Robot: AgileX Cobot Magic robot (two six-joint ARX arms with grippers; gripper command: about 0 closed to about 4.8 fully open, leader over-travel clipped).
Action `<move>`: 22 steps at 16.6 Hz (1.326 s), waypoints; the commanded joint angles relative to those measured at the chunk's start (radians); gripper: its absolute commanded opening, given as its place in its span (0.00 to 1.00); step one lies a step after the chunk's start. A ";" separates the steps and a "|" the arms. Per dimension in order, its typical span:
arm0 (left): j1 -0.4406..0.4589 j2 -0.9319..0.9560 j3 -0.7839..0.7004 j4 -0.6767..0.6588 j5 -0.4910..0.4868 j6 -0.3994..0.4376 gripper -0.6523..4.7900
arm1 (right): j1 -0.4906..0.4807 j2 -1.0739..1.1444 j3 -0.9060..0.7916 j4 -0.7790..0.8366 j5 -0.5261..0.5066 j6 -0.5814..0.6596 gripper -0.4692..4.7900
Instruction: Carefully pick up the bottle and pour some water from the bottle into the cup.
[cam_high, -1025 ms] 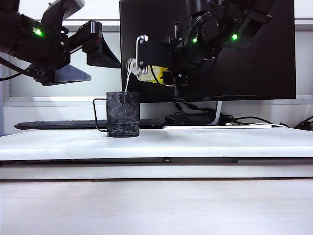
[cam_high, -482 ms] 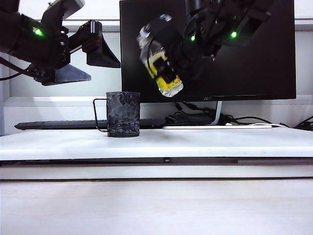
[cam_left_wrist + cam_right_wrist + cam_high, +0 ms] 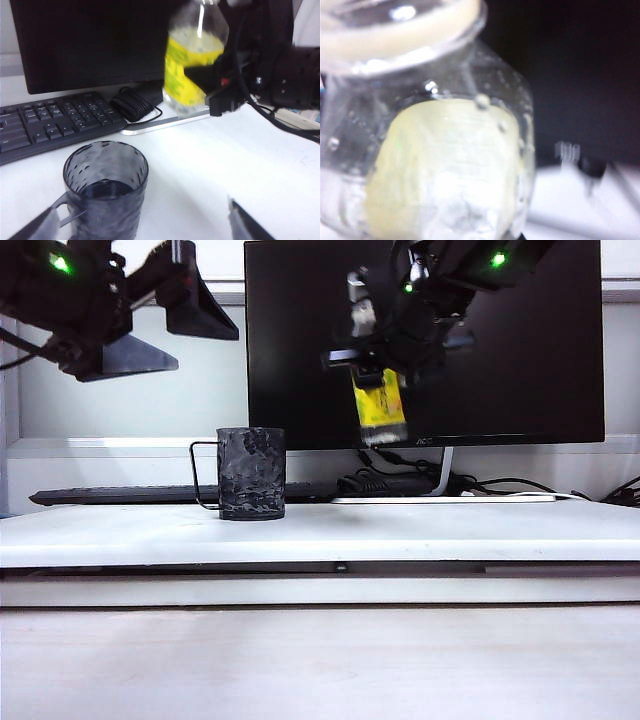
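Low frontal exterior; two close wrist views

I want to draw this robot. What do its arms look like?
Both arms are black and chunky, each with small glowing green lights. The left end effector has wide, flat, wedge-shaped fingers in black and grey. The right end effector is black too, with dark cables trailing from it.

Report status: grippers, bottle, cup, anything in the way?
Right gripper shut on bottle, upright, up right of cup. Left gripper open, empty, high left of cup. Cup holds water. Nothing in the way.
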 commanded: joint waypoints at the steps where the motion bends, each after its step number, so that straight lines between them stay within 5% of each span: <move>1: 0.001 -0.037 0.005 -0.052 0.002 0.007 1.00 | -0.010 -0.014 -0.004 -0.030 0.001 0.070 0.41; 13: 0.001 -0.080 0.005 -0.111 0.001 0.003 1.00 | -0.010 -0.009 -0.297 0.064 -0.031 0.251 0.41; 22: 0.000 -0.080 0.005 -0.096 0.002 0.002 1.00 | -0.010 -0.007 -0.366 0.098 -0.031 0.219 0.41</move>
